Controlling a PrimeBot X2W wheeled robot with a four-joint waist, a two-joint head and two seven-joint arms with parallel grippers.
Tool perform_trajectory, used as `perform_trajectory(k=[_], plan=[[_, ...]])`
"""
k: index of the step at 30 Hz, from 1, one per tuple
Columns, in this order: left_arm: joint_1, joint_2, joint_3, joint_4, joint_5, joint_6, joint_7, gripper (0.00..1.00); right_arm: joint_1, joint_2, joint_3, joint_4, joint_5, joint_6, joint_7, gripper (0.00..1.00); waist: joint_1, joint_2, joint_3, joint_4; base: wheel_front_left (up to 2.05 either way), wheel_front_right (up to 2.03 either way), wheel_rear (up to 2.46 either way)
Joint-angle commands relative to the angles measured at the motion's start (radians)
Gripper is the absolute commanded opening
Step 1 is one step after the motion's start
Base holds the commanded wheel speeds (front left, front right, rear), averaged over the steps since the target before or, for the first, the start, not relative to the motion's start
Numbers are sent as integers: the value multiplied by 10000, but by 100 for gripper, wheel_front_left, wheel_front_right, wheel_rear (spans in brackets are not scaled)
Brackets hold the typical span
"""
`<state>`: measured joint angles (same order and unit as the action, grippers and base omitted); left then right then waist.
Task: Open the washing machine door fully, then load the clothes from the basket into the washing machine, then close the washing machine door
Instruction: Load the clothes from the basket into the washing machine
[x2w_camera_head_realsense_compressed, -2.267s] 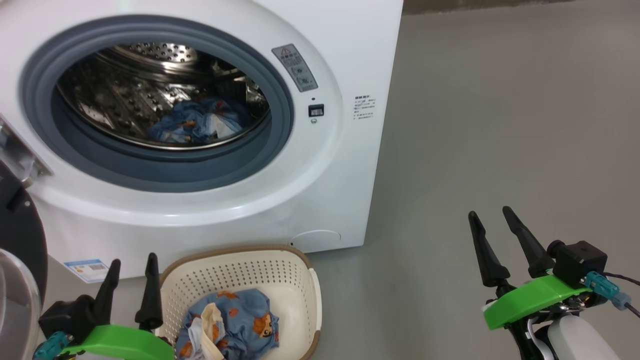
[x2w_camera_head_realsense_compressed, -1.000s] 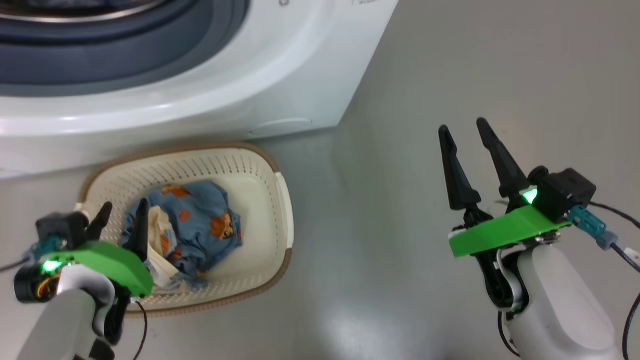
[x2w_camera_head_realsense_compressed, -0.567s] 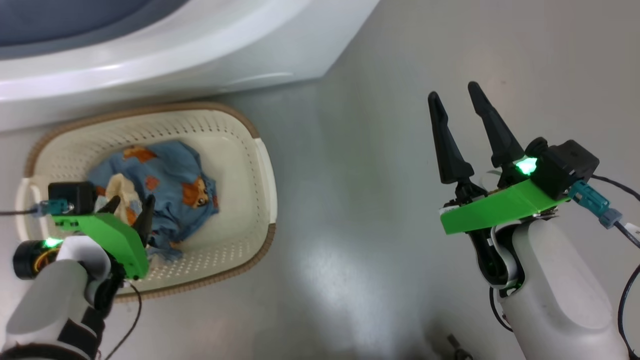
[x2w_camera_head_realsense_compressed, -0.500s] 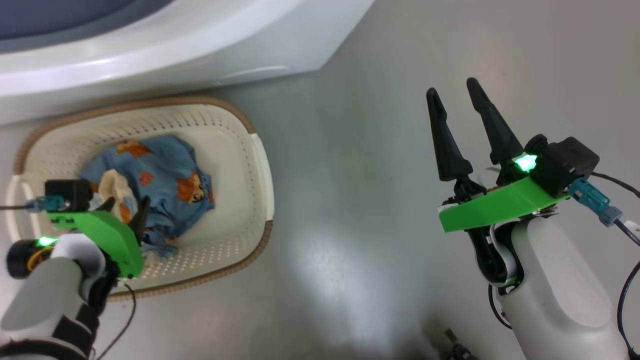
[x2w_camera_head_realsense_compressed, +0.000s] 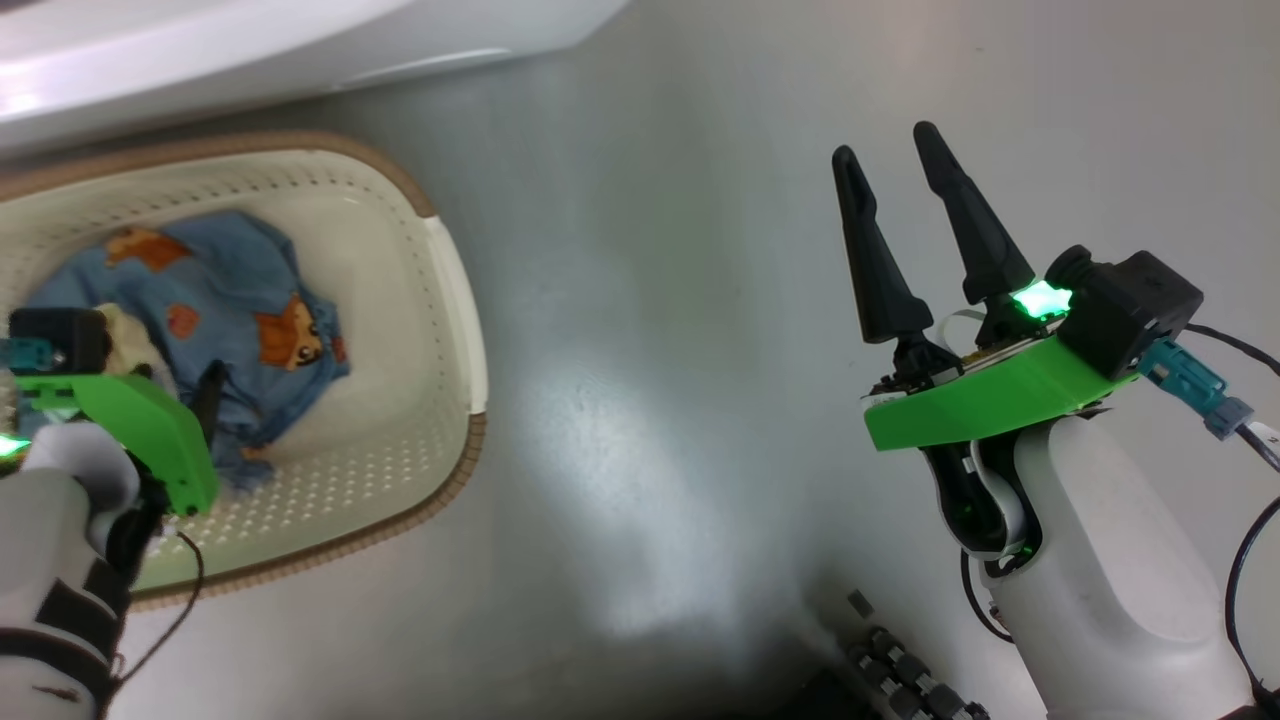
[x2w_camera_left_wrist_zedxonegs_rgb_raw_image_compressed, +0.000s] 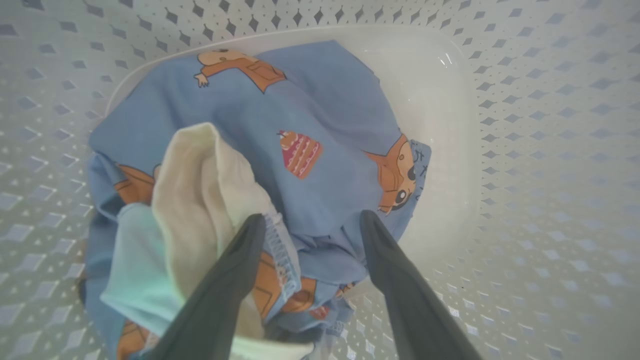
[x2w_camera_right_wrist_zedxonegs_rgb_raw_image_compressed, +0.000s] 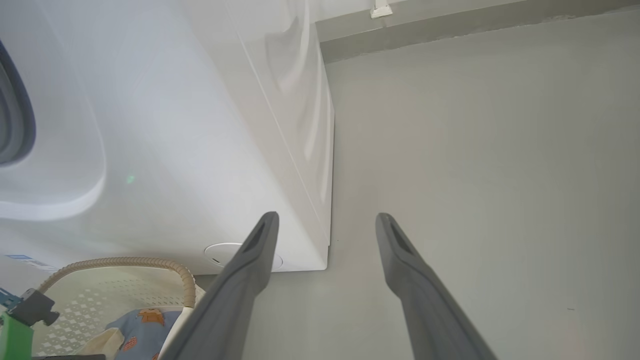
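Points the left gripper (x2w_camera_left_wrist_zedxonegs_rgb_raw_image_compressed: 312, 216) steeply downward at the lower left of the head view, jaws spread wide. Holds the right gripper (x2w_camera_head_realsense_compressed: 884, 140) at the right of that view, fingers aimed up and slightly left, likewise wide apart. Wears a green plate (x2w_camera_head_realsense_compressed: 150, 440) on each wrist. Shows the pale left forearm (x2w_camera_head_realsense_compressed: 45, 540) in the lower left corner and the pale right forearm (x2w_camera_head_realsense_compressed: 1100, 590) in the lower right.

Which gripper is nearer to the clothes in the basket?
Left. The left gripper is inside the basket, right over the clothes. The right gripper hangs over the floor, apart from the basket.
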<state>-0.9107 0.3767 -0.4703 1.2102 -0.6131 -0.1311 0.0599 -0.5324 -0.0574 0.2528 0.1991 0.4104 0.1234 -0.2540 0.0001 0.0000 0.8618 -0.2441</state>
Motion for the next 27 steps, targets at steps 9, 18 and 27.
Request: perform_trajectory(k=[9, 18, 27], plan=[[-438, 721, -139, 428, 234, 14, 167, 100, 145, 71, 292, -413, 375, 73, -78, 100, -1, 0, 729, -594, 0, 0, 0], [-602, 685, -552, 385, 40, 6, 655, 100, 131, 72, 350, -526, 450, 73, -78, 100, -1, 0, 962, -713, 0, 0, 0], [-938, 778, -714, 439, -123, 5, 332, 0, 64, 72, 331, -500, 383, 73, -78, 100, -1, 0, 1176, -665, 0, 0, 0]])
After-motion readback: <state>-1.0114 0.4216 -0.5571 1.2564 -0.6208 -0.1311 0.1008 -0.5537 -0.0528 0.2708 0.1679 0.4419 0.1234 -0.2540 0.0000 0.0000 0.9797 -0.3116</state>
